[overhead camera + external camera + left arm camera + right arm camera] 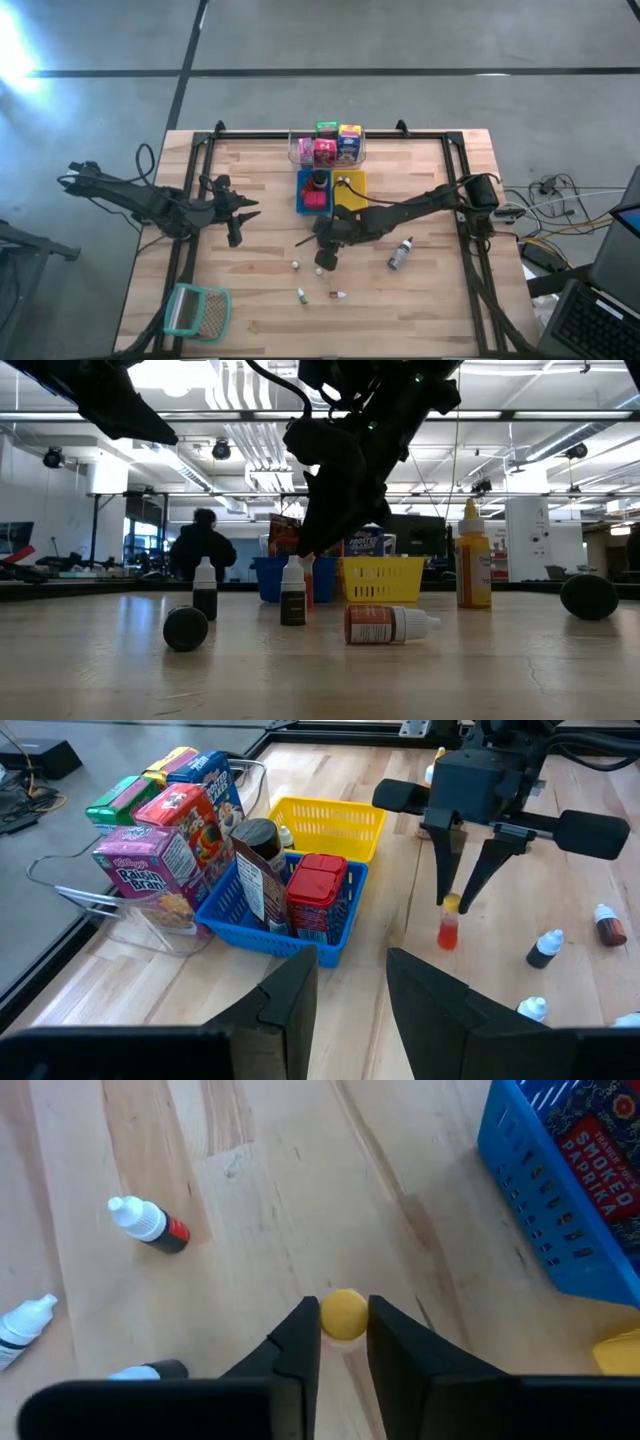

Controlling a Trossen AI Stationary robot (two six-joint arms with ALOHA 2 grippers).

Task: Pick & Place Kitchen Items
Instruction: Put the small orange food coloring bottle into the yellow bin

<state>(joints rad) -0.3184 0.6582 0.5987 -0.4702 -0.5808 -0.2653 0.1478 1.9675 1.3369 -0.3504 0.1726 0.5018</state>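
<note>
A small bottle (448,932) with red liquid and a yellow cap stands upright on the wood table, in front of the blue tray (338,948). My right gripper (457,904) reaches down over it and is shut on its cap; the right wrist view shows the cap (344,1316) between the fingers. My left gripper (240,215) hangs open and holds nothing at the table's left, above the wood. Other little dropper bottles (150,1224) lie or stand close by on the table. A grey bottle (400,255) lies on its side to the right. My right gripper pinches the bottle's yellow cap (344,1312) between its two fingertips (303,1342), one on each side. The fingers come from above, slanting down toward the table's near left. The bottle stands upright with its base on the table.
The blue tray holds a dark jar (262,842) and a red can (318,895); the yellow tray (335,820) stands to the right of it. A clear tub (327,147) of cereal boxes sits at the far edge. A teal-rimmed mesh basket (197,310) lies at the near left corner.
</note>
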